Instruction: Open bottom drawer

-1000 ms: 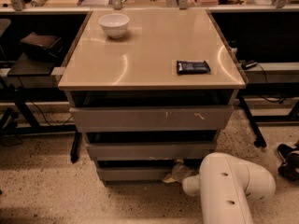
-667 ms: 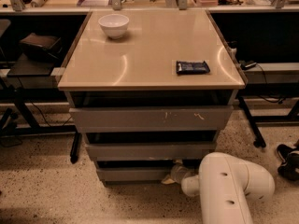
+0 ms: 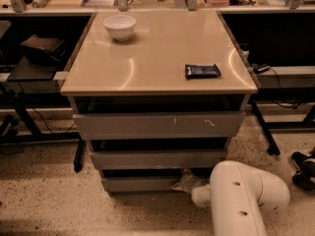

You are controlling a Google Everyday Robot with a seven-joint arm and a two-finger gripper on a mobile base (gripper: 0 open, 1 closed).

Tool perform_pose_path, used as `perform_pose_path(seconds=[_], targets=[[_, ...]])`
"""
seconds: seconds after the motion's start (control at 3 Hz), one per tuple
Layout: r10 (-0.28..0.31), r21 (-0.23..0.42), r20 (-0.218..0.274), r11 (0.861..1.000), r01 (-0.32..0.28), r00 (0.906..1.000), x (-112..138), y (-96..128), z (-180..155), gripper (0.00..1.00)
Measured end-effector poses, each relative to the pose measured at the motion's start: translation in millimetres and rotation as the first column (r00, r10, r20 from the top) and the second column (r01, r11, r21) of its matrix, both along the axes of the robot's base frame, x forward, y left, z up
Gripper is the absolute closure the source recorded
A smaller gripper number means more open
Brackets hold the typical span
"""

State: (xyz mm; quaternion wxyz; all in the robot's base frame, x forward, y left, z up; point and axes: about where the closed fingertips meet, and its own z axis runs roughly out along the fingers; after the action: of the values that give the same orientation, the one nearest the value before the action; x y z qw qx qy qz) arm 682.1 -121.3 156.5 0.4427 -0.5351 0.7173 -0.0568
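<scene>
The tan-topped cabinet (image 3: 157, 53) has three grey drawer fronts. The bottom drawer (image 3: 138, 183) is the lowest and narrowest, with a plain flat front just above the floor. My white arm (image 3: 246, 198) reaches in from the lower right. My gripper (image 3: 183, 181) is at the right end of the bottom drawer, at its top edge, partly hidden in the dark gap beneath the middle drawer (image 3: 157, 159). The top drawer (image 3: 157, 124) has pale scratch marks.
A white bowl (image 3: 119, 26) and a dark snack packet (image 3: 202, 71) lie on the cabinet top. Black table frames and legs stand on both sides. A dark box (image 3: 42, 48) sits on a shelf at left. A shoe (image 3: 304, 167) is at the right edge. Speckled floor lies in front.
</scene>
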Motion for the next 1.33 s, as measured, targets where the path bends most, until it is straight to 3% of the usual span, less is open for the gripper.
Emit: perform_pose_path(seconds=[0.67,1.0,1.33], targets=[[-0.001,0.010,-0.008,1.000,0.001,1.0000,-6,0,-1,0.89],[-0.001,0.010,-0.008,1.000,0.001,1.0000,-6,0,3,1.00],[-0.042,0.022,-0.032,0.999,0.043,0.9986,-29,-9,-7,1.00]])
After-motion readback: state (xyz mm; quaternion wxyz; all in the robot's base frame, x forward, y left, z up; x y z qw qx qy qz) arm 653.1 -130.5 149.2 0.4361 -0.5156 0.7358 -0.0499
